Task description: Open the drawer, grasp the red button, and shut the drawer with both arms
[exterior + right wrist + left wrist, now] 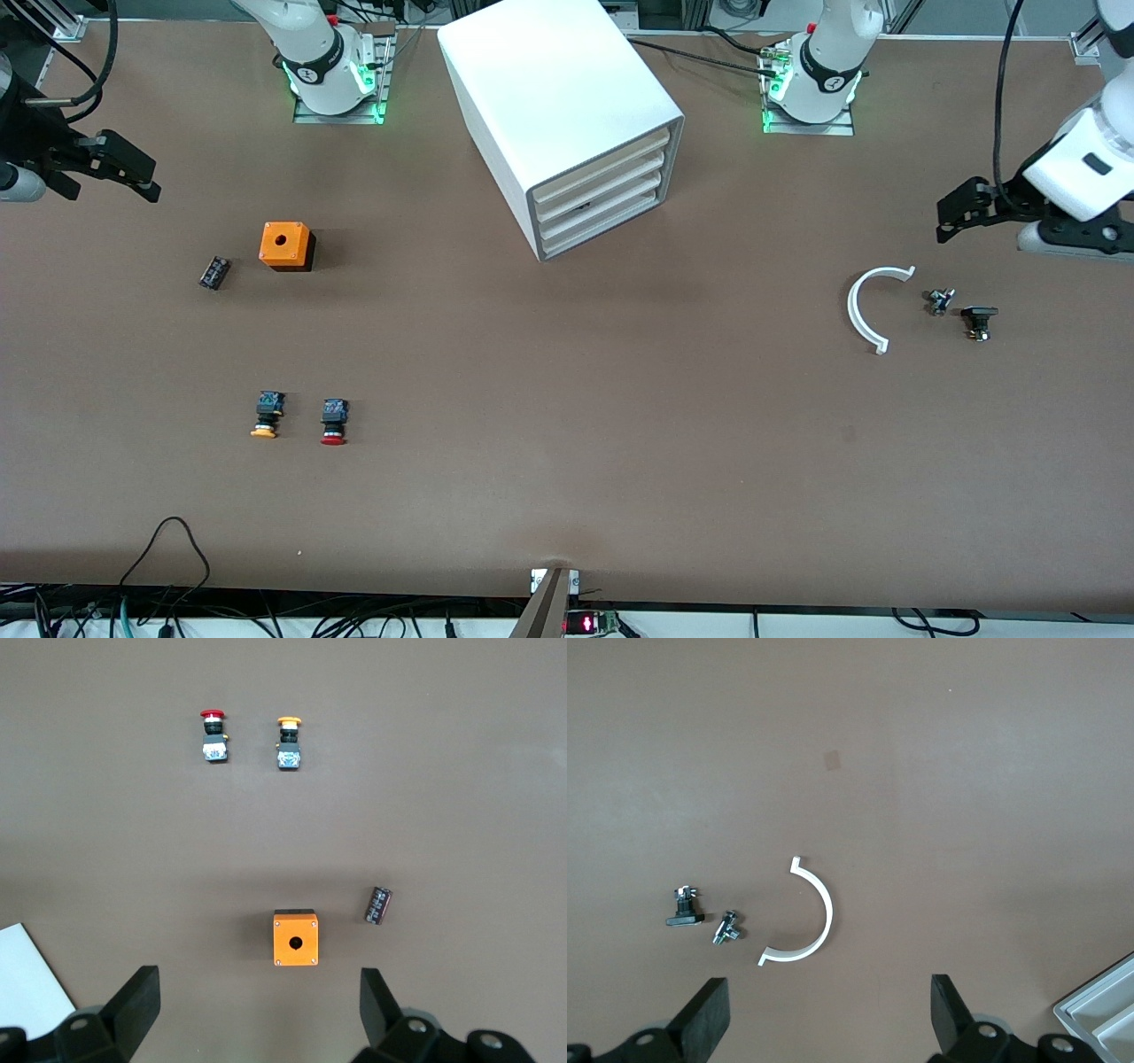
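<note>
The white cabinet (pixel 558 106) stands mid-table near the arms' bases, and its four cream-fronted drawers (pixel 602 190) are all shut. A corner of it shows in the left wrist view (pixel 1099 1014) and in the right wrist view (pixel 31 974). The red-capped button (pixel 334 422) lies on its side toward the right arm's end, near the front camera; it also shows in the right wrist view (pixel 213 734). My right gripper (pixel 146 177) is open and empty over the table at the right arm's end (pixel 261 1001). My left gripper (pixel 950 214) is open and empty over the left arm's end (pixel 828 1014).
An orange-yellow-capped button (pixel 266 415) lies beside the red one. An orange box with a hole (pixel 286 245) and a small black part (pixel 214 272) lie farther from the front camera. A white half ring (pixel 873 306), a small metal part (pixel 940 301) and a black part (pixel 978 321) lie toward the left arm's end.
</note>
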`<action>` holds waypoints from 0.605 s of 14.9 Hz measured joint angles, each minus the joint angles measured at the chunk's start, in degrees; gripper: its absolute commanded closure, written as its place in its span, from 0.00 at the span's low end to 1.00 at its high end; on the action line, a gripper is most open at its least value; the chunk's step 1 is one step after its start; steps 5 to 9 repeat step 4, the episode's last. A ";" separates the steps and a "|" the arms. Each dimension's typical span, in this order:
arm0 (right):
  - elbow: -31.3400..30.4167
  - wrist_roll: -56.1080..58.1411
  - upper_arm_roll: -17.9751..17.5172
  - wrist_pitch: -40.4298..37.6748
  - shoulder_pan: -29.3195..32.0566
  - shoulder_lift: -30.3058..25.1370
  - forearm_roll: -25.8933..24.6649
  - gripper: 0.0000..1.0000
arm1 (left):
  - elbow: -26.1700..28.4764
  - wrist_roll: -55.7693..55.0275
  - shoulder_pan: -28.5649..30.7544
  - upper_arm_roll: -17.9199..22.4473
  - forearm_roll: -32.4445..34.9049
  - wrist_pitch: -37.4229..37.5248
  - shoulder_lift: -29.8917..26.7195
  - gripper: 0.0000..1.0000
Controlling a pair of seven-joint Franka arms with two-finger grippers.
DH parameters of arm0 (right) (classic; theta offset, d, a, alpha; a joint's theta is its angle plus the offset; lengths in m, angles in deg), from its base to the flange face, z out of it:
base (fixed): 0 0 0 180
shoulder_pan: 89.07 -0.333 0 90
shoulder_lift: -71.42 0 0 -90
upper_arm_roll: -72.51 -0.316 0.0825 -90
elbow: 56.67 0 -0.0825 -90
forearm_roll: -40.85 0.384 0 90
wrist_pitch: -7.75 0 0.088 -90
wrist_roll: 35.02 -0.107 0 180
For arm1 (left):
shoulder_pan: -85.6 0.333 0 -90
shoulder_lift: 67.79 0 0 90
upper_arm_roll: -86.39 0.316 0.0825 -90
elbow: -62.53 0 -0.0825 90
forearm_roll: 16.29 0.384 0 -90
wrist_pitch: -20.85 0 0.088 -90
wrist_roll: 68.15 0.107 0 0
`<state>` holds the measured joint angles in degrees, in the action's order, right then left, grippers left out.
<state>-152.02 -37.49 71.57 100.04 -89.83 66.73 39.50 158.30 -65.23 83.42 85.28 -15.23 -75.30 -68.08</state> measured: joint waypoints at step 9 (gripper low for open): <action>1.66 0.00 0.01 0.03 0.00 1.06 0.00 0.00 | 0.77 0.13 -0.23 1.00 -1.61 -1.43 0.20 0.00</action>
